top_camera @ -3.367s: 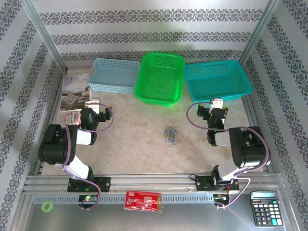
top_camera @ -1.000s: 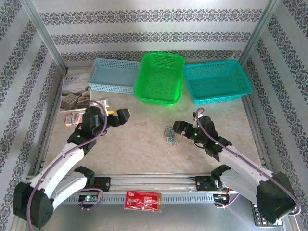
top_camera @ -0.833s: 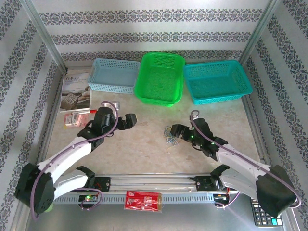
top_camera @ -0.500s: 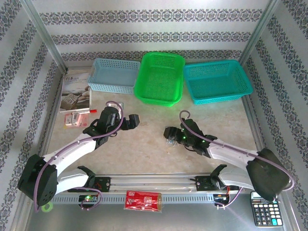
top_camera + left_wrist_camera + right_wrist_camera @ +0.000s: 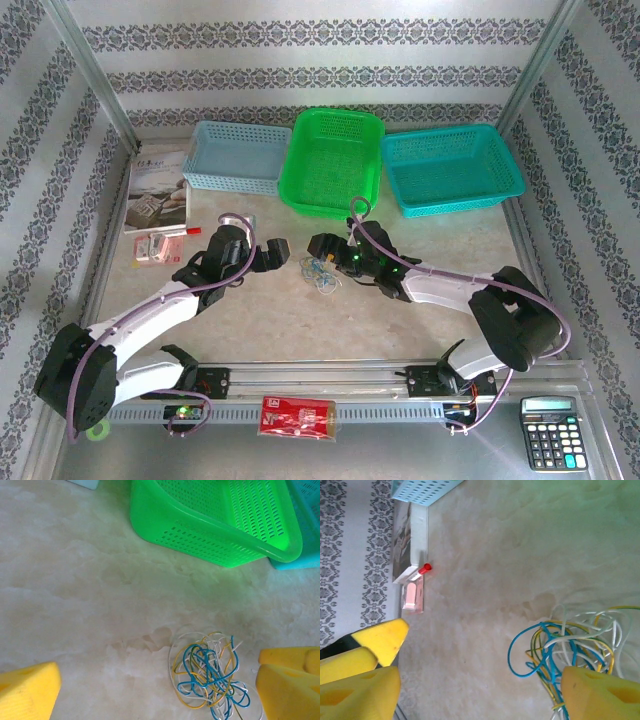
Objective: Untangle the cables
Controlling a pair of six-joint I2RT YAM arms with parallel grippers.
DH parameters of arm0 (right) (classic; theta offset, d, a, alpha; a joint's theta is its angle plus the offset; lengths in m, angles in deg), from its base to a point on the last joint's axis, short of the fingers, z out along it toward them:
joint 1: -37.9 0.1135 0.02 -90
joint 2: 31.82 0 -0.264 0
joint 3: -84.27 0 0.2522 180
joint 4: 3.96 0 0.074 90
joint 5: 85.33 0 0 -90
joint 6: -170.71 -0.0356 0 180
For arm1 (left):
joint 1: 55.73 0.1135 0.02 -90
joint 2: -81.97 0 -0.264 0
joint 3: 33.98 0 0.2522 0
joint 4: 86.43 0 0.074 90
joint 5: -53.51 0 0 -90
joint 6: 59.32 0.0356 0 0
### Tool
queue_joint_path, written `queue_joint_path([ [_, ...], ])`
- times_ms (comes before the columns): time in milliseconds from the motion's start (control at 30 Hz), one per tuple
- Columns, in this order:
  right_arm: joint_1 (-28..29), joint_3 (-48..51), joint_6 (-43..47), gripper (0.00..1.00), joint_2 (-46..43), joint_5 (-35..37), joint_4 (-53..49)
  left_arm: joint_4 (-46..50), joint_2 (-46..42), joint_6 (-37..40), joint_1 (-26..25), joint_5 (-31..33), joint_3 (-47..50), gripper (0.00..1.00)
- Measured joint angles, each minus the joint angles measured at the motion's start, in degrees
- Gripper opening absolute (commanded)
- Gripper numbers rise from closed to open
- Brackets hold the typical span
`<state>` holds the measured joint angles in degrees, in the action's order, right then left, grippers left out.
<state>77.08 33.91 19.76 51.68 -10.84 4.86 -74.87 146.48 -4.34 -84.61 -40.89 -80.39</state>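
Note:
The cables are a small clump of thin blue, yellow, white and greenish cords lying on the beige tabletop, in front of the green basket. In the left wrist view the cables lie between my yellow fingers, close to the right-hand one. My left gripper is open, just left of the clump. My right gripper is open too, low over the cables, with one finger covering their edge. Neither gripper holds anything.
Three baskets stand in a row at the back: pale blue, green and teal. A booklet and a pink packet lie at the left. A calculator and a red packet sit by the front rail.
Both arms have reached in toward the table's middle. The right gripper swept left over the clump, and the cables have shifted left with it. The left gripper has moved right toward them.

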Motion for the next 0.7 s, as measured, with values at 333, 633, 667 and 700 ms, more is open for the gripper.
queue_joint_path([
  [333, 0.0, 3.0, 8.8, 0.73, -17.8, 7.2, -15.7, -1.6, -1.8, -1.0, 0.0, 0.0, 1.7, 1.00],
  [633, 0.1, 6.1, 14.5, 0.40, -19.7, 10.8, -24.7, -3.7, -2.2, -3.7, -0.4, -0.7, 2.1, 1.00],
  [667, 0.3, 6.1, 14.7, 0.37, -19.2, 10.5, -24.6, -3.7, -2.2, -4.1, -0.6, -0.9, 2.1, 1.00],
  [700, 0.6, 6.1, 14.8, 0.35, -18.6, 10.2, -24.5, -3.8, -2.2, -4.4, -0.8, -1.1, 2.1, 1.00],
])
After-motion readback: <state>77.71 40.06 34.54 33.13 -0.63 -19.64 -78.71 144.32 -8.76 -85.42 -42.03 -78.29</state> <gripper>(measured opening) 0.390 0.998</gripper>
